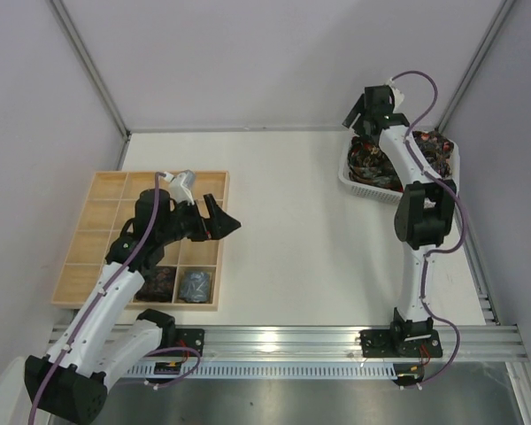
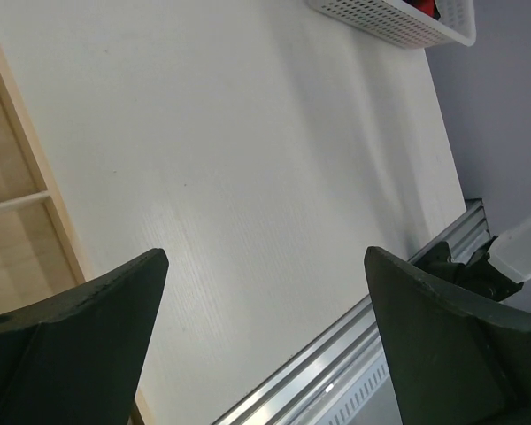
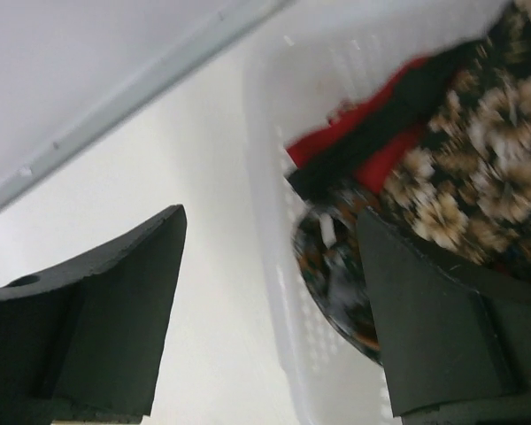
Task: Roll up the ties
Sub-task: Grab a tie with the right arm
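Two rolled ties sit in the near row of the wooden tray. A grey-blue coil fills the corner cell, and a dark coil with reddish flecks lies in the cell just left of it (partly hidden under the left arm). The loose ties are heaped in the white basket at the far right of the table. In the right wrist view they show as dark cloth with pale flowers beside a red strip, all rather blurred.

The left gripper hangs over the right edge of the tray, pointing toward the middle of the table. Its fingers are spread wide, with only bare tabletop between them. The right gripper is raised above the far left rim of the basket. Its fingers are also spread wide and pinch no cloth (the heap lies below them, apart).
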Robot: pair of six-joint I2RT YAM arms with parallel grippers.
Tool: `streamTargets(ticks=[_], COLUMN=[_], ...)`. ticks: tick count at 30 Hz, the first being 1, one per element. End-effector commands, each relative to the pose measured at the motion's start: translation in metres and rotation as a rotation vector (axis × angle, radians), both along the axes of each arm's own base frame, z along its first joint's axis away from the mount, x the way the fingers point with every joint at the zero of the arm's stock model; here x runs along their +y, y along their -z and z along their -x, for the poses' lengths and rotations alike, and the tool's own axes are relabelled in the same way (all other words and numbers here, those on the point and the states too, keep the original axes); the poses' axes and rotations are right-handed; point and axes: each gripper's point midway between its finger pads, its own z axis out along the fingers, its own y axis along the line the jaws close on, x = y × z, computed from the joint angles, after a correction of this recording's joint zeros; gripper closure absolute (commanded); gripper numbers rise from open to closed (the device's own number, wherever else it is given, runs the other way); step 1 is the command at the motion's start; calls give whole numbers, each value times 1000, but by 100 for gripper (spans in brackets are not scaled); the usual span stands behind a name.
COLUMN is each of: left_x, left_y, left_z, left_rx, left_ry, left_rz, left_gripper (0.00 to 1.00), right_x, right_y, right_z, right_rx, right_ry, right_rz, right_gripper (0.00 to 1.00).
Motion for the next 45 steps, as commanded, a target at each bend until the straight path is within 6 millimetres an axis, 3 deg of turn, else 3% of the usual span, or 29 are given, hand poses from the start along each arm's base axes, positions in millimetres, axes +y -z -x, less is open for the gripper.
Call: streamTargets(ticks=[1, 9, 17, 33, 36, 40, 43, 45], left_x=[4, 13, 14, 17, 17, 19, 19, 20], left_y=[-16, -14, -10, -6, -6, -4, -5, -5], left_z=[-8, -12, -15, -15, -13, -12, -12, -10], left_rx=[-71, -75, -67, -62, -60, -58, -61, -63], left_ry=[-3, -37, -41, -52, -49, -49, -50, -50], left_rz=[-45, -96, -109, -131, -132, -138, -138, -142], left_gripper=[0, 0, 0, 0, 0, 0, 0, 0], right_x=[-3, -17, -19, -17, -18, -15, -13, -12], right_y=[-13, 2, 21, 45, 50, 52, 56, 55], right_z=[-8, -1, 6, -6, -6, -11, -13, -15], right_rx=[17, 69, 125, 136, 144, 135, 134, 128], right_ry=[118, 244, 270, 293, 301, 300, 307, 307], right_rz=[107, 169, 191, 146, 143, 110, 97, 78], right_gripper=[17, 28, 28, 34, 37, 50, 52, 60])
